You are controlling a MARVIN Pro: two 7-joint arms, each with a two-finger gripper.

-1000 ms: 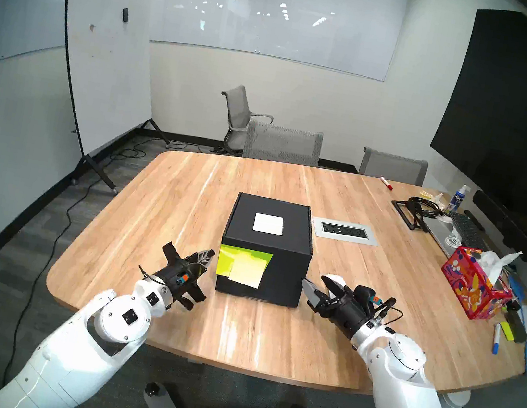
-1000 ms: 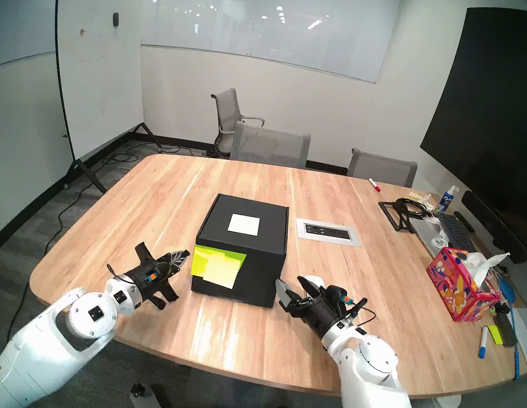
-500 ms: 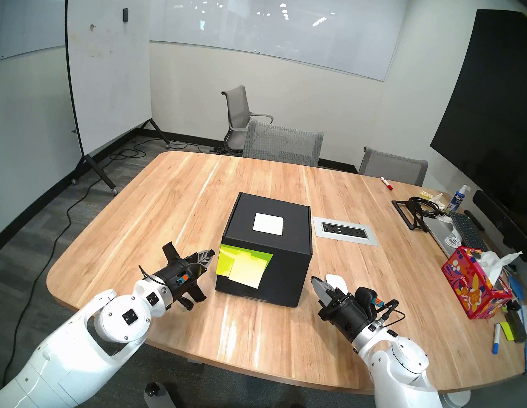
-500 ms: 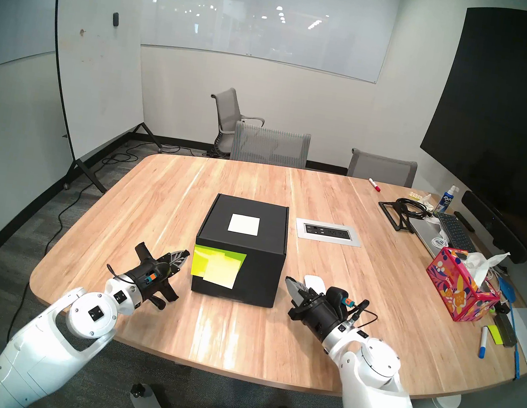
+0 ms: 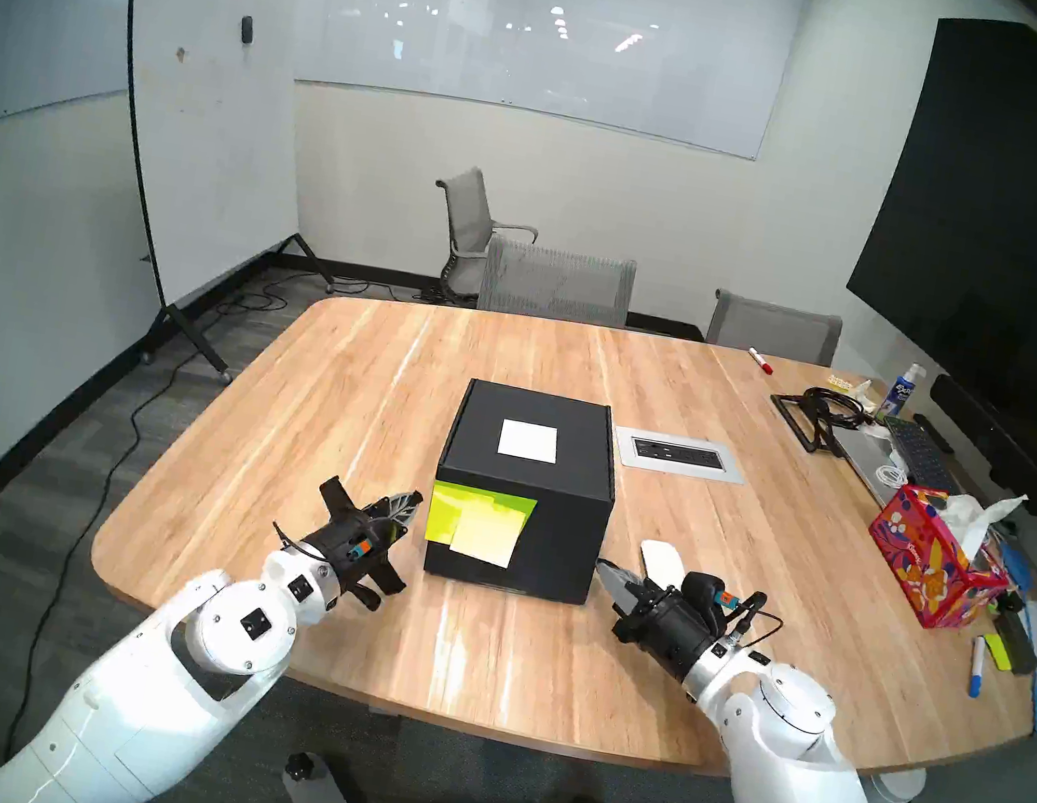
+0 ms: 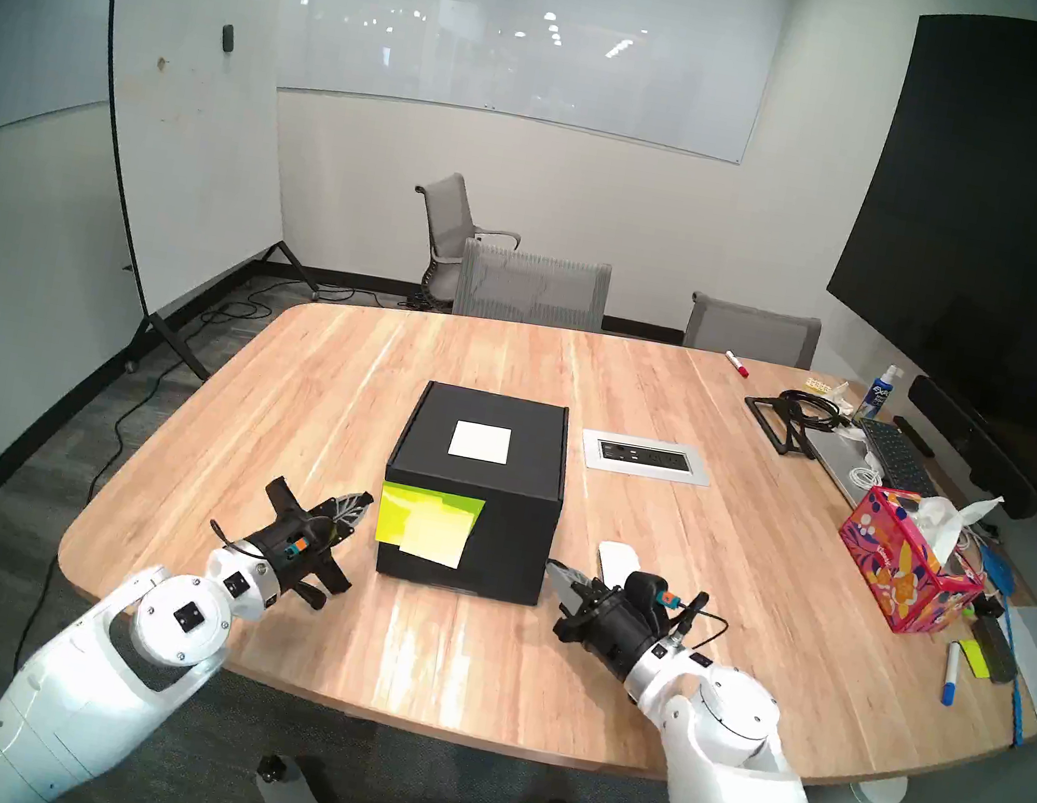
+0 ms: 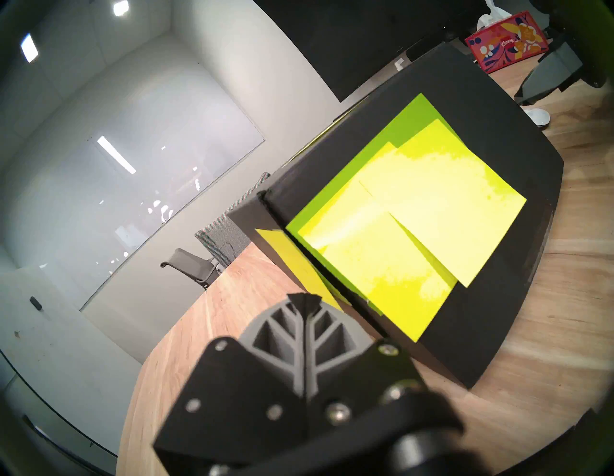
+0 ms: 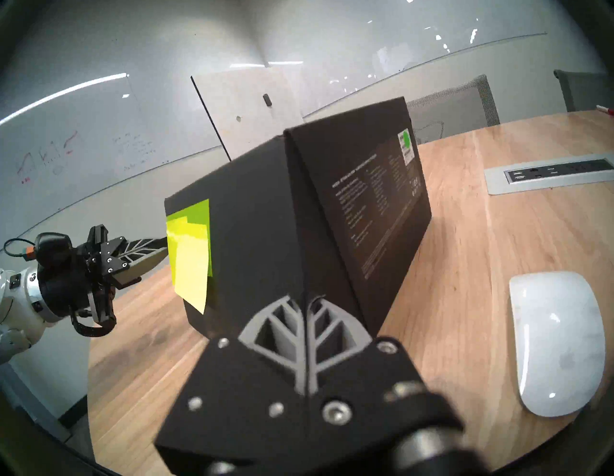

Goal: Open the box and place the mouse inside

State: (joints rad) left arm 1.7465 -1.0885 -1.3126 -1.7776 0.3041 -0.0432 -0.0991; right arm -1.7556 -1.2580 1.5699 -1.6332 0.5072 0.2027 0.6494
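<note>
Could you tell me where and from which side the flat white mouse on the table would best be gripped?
Probably across its two long sides, coming from above. The low, smooth white oval mouse lies flat on the wooden table, its domed top offering no edge. The right tool is shut beside it and would need to open first.

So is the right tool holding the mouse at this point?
No: in the right wrist view the mouse lies free on the table, beside the right tool, whose fingers are shut on nothing.

The room had a big wooden table [image 5: 528, 663], grey mesh chairs [image 5: 558, 283], a rolling whiteboard [image 5: 208, 125], grey carpet and a dark wall screen [image 5: 1018, 219].
</note>
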